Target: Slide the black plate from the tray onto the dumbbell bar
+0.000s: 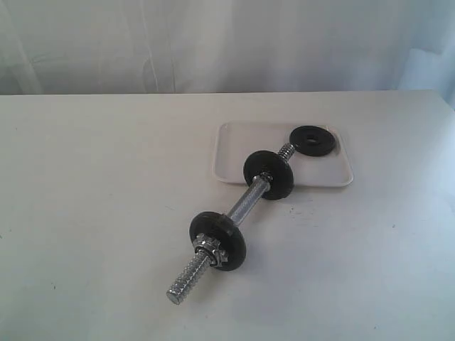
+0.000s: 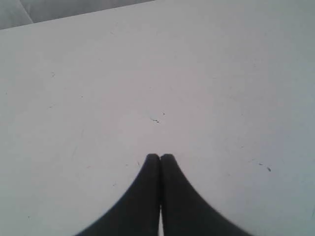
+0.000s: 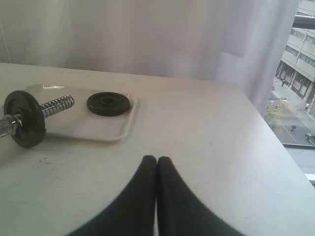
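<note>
A: Where is the black plate [image 1: 312, 139] sitting?

B: It is lying flat in the far right corner of the tray [image 1: 234, 153]. The dumbbell bar [image 1: 245, 201] is reaching in over the tray's rim, and its threaded end [image 1: 286, 150] is ending just beside the plate. No claw is touching it.

A: And the claws?

B: The left claw [image 2: 160, 156] is hanging over bare desk [image 1: 92, 213] with its tips pressed together. The right claw [image 3: 156, 158] is pressed together too, facing the tray from well apart. Neither is pinching anything.

A: What is worrying you?

B: Because the plate is lying flat, a claw coming down is probably getting only the thin raised rim. The plate may be slipping out or skidding along the tray. The tray is looking light and may be sliding under a push. The bar is resting loose on its two discs [image 1: 269, 175], so a nudge may be rolling it aside. The coarse thread may also be catching the hole's edge if the plate is arriving tilted.
</note>
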Controlling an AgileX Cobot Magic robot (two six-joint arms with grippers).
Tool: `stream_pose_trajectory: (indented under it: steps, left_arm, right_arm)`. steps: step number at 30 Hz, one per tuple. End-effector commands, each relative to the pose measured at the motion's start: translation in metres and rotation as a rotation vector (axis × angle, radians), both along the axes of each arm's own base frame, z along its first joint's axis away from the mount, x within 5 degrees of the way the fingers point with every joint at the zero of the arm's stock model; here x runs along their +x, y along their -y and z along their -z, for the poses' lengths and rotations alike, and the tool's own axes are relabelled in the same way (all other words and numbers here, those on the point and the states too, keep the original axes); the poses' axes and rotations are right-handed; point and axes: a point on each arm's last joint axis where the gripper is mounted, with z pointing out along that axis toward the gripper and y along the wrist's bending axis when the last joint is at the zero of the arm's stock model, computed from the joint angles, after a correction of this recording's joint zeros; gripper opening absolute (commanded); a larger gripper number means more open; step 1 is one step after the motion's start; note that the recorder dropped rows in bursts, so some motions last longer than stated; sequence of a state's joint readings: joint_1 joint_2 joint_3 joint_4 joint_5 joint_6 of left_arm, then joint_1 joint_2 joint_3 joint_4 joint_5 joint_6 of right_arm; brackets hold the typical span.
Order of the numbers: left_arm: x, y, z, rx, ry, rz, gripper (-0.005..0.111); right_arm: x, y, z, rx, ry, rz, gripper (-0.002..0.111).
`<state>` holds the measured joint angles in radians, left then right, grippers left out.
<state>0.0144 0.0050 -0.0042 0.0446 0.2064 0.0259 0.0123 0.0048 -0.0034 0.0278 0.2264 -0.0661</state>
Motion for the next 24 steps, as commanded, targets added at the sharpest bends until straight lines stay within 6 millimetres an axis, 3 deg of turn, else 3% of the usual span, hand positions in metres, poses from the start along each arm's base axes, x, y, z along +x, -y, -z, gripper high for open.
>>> stream_pose_trajectory:
  steps: [1, 13, 21, 24]
  left_arm:
    - [0.000, 0.000, 0.001, -0.002, -0.003, 0.004, 0.000]
    - [0.000, 0.000, 0.001, -0.002, -0.003, 0.004, 0.000]
    - [0.002, 0.000, -0.005, -0.010, 0.074, 0.002, 0.000]
    - [0.004, 0.002, -0.016, -0.175, 0.197, -0.017, 0.000]
  right_arm:
    - [0.000, 0.000, 0.000, 0.006, 0.006, 0.001, 0.000]
    - [0.000, 0.000, 0.000, -0.003, 0.011, 0.001, 0.000]
    - [0.001, 0.000, -0.009, 0.022, 0.114, 0.005, 0.000]
    - [0.000, 0.001, -0.018, 0.033, 0.209, 0.007, 0.000]
